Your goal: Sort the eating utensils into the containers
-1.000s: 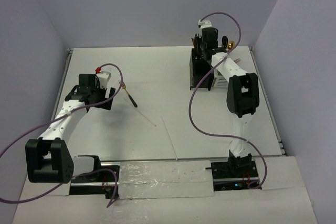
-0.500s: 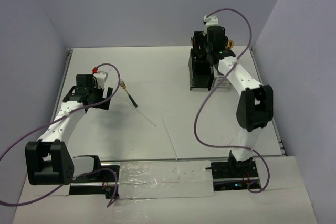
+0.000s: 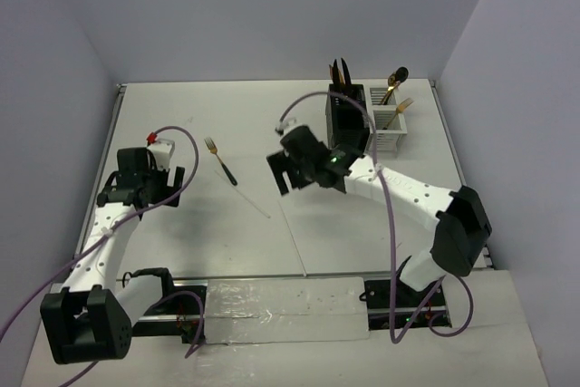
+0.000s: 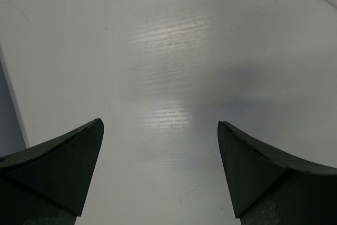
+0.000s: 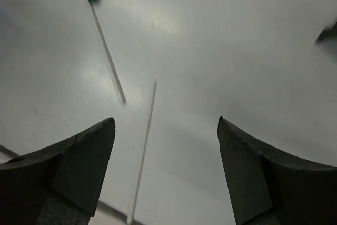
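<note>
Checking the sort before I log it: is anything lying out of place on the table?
Yes. A gold fork with a dark handle and two thin white sticks lie loose on the table, well left of the black caddy and white caddy, not sorted into either.

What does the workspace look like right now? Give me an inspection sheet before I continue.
Surface: white table, taped strip at near edge.
Job's things: fork and thin white sticks loose on table; black caddy and white caddy each hold utensils.
Clutter: nothing seen.
End effectors: left end effector open, empty; right end effector open, empty, above the sticks.
Cables: purple cables hang in loops on both sides.
Surroundings: plain walls on three sides.
</note>
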Robot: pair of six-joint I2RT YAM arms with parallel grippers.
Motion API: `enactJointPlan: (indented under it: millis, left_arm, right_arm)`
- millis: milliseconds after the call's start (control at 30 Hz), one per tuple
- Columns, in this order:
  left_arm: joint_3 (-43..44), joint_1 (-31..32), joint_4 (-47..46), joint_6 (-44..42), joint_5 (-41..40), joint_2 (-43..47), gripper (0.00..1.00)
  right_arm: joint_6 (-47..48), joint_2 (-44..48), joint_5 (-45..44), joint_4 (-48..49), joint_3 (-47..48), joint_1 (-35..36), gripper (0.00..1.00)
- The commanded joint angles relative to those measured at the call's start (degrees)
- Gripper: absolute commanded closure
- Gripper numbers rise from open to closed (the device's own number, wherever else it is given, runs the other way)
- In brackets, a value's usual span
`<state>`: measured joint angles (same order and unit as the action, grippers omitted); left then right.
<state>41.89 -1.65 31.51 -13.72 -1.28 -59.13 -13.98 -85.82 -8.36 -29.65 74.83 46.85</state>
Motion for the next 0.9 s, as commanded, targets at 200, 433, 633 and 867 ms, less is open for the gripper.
enactJointPlan:
  millis: [200, 433, 633, 867]
  left_arm:
    - [-4.8, -0.5, 2.2, -0.2, 1.5, 6.8, 0.01]
    - [-6.3, -0.5, 2.2, -0.2, -0.9, 9.2, 0.01]
    - [-6.5, -0.5, 2.0, -0.3, -0.5, 9.3, 0.01]
    - [-6.5, -0.5, 1.3, -0.2, -1.2, 8.9, 0.01]
  right_arm:
    - [-13.3, -3.2, 3.2, -8.9, -12.3, 11.3, 0.20]
    - [-13.9, -10.5, 5.6, -5.7, -14.8, 12.6, 0.24]
    - [-13.6, -17.4, 5.3, -6.5, -12.1, 12.6, 0.32]
    - [-14.0, -20.8, 3.0, -7.9, -12.2, 12.5, 1.00]
